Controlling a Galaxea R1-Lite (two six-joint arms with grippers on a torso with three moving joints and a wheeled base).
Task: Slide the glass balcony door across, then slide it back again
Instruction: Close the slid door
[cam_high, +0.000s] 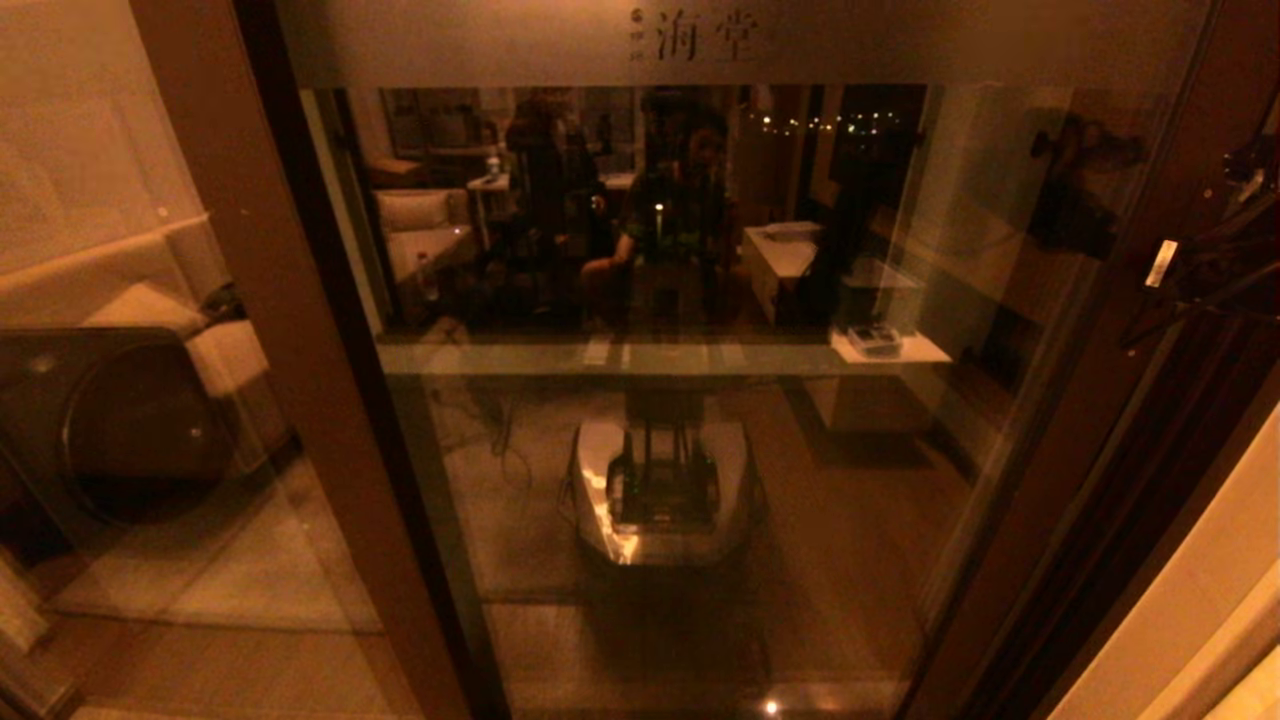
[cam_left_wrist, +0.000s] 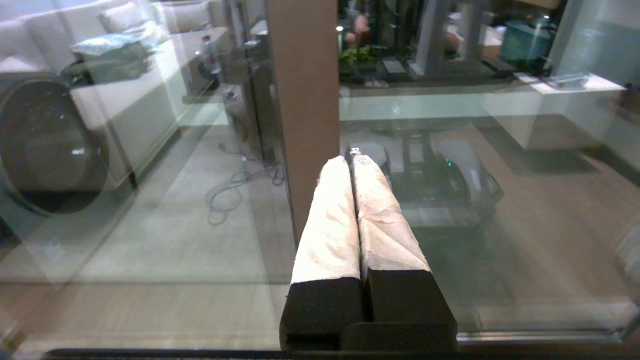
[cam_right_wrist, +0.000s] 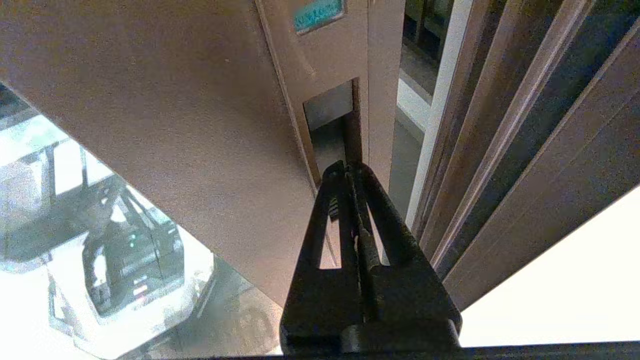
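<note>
Your right gripper has its fingers pressed together with nothing between them, and its tips sit at the lower end of the narrow handle slot cut into the brown edge post of the glass balcony door. Whether the tips are actually inside the recess or only touching its rim, you cannot tell from the right wrist view. The slot runs lengthwise along the post, and your closed fingers line up with that long axis, so they fit its narrow width.

That is the relation your next move depends on: the door must travel sideways, across the slot's long axis, so the fingertips need to bear on a side wall of the recess rather than rest on its floor. Just beyond the post on the other side are the frame rails and a pale wall, so I judge the door stands at or near the right-hand end of its travel and the free direction is toward your left.

In the head view the door fills the middle, its frosted top band above, with the right arm dark against the right post.

Your left gripper is also closed and empty, held near the left post without clearly touching it; the right gripper is far better placed at the handle.
</note>
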